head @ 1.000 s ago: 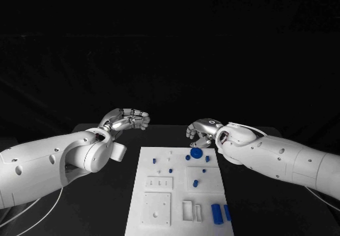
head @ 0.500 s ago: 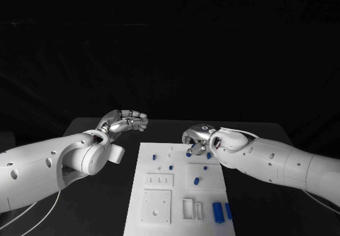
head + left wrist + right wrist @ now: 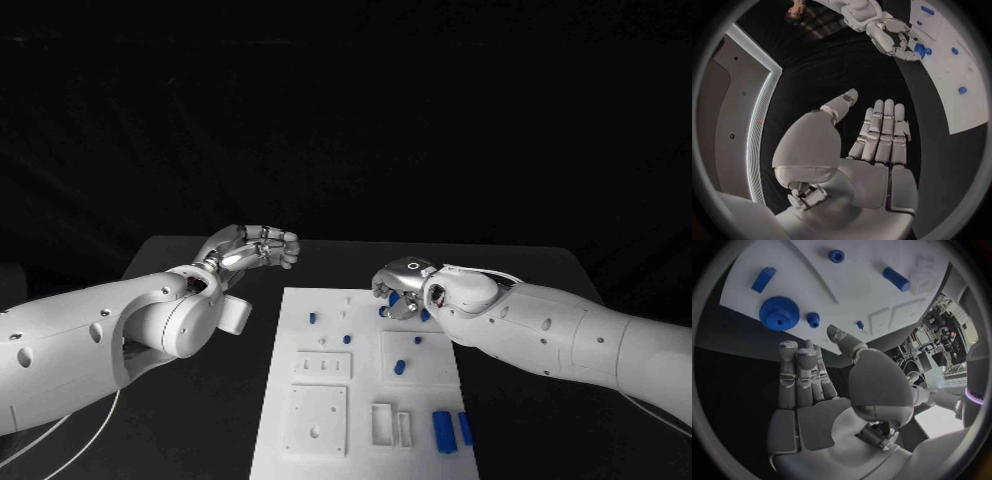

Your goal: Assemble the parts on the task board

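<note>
One gear point(image 3: 779, 313) on your board point(image 3: 361, 400), frame centre, lies just beyond the empty, fingers-apart right robot hand point(image 3: 401, 285).

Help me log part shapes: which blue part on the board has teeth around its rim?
The blue gear, the round toothed disc with a centre hole beside the right hand; the other blue parts are a small toothed gear, a ring, pegs and blocks.

One task board point(image 3: 325, 400); two hands: left hand point(image 3: 254, 246), right hand point(image 3: 401, 282).

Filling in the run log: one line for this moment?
left hand: open, off board | right hand: open, over blue gear | task board: parts unassembled
</note>
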You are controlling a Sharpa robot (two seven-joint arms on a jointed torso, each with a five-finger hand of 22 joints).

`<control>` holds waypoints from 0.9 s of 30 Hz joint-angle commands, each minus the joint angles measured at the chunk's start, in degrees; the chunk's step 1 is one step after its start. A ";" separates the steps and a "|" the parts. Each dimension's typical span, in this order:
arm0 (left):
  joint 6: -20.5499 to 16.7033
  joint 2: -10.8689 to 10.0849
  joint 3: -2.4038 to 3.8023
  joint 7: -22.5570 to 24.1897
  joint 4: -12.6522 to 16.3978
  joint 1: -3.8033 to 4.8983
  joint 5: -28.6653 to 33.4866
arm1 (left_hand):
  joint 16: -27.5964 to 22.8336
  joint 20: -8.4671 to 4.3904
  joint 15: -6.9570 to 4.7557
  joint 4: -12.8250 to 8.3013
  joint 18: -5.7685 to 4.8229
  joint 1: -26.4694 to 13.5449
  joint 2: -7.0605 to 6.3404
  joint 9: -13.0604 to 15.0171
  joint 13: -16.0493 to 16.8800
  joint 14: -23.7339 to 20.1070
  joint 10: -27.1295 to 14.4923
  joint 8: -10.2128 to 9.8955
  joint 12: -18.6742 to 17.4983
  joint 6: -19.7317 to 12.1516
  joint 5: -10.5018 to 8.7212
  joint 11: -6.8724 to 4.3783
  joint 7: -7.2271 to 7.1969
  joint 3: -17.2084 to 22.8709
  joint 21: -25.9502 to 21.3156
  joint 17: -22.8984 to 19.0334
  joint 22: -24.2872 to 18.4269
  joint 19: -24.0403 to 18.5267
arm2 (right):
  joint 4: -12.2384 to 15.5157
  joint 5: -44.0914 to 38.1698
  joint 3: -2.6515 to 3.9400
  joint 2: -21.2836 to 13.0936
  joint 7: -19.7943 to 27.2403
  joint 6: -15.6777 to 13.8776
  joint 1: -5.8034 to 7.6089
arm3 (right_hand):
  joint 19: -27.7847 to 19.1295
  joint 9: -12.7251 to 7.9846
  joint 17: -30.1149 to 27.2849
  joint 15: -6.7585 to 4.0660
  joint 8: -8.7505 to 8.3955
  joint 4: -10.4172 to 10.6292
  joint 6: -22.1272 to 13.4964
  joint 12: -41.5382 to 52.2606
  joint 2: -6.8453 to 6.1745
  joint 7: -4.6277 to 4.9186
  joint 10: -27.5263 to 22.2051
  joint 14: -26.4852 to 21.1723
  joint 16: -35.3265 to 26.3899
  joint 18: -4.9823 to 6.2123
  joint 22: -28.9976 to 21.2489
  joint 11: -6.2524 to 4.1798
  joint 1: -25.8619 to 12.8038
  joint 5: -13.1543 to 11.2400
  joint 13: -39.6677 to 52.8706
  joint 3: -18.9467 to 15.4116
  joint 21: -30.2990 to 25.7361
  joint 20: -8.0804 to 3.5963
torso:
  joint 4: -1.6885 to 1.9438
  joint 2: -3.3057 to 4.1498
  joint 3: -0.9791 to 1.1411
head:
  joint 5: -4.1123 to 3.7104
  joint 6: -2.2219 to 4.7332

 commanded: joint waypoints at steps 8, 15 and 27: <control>1.26 0.00 0.04 0.26 0.15 0.06 -0.06 | -0.02 -0.03 0.10 -0.55 0.15 -0.64 -0.06 -0.07 -0.04 0.17 -0.01 -0.24 -0.45 0.43 0.18 0.27 0.27 0.04 0.26 -0.07 1.20 0.08 | -1.43 -2.38 -0.25 0.76 -1.00 1.37 -0.50 | 1.79 -0.15 -0.52 0.48 -0.23 0.02 0.47 -0.56 -0.53 -0.07 0.47 -0.19 0.51 3.59 0.92 -0.03 0.35 -0.96 -0.23 1.31 0.03 -1.31 | 0.58 0.89 -0.35 | -0.44 0.10; 1.31 0.05 0.04 0.17 0.06 0.06 0.06 | -0.02 -0.02 0.11 -0.58 0.15 -0.78 -0.04 -0.09 -0.03 0.16 -0.01 -0.26 -0.51 0.45 0.16 0.28 0.27 0.04 0.26 -0.09 1.21 0.06 | -2.48 -2.37 -0.29 1.22 -0.56 1.24 -0.87 | 1.92 -0.18 -1.21 0.30 -0.20 0.10 0.99 -0.56 -0.31 -0.20 1.45 -0.27 1.00 3.59 0.96 -0.23 1.06 -3.73 -0.25 3.61 -0.01 -1.21 | 0.63 1.22 -0.40 | -0.32 0.15; 1.58 0.27 0.00 -0.14 -0.47 0.05 0.17 | -0.03 -0.01 0.13 -0.60 0.14 -1.09 0.00 -0.13 -0.03 0.14 0.00 -0.32 -0.63 0.49 0.15 0.30 0.28 0.05 0.27 -0.12 1.21 0.04 | -2.23 -2.88 -0.30 1.03 -0.77 1.26 -1.01 | 2.16 0.24 -2.15 -0.73 0.73 0.55 3.35 0.58 0.43 -1.04 4.78 -0.31 1.84 3.59 1.21 -1.29 1.24 -4.41 0.62 7.58 0.52 -1.28 | 0.47 1.62 -0.49 | -0.23 0.07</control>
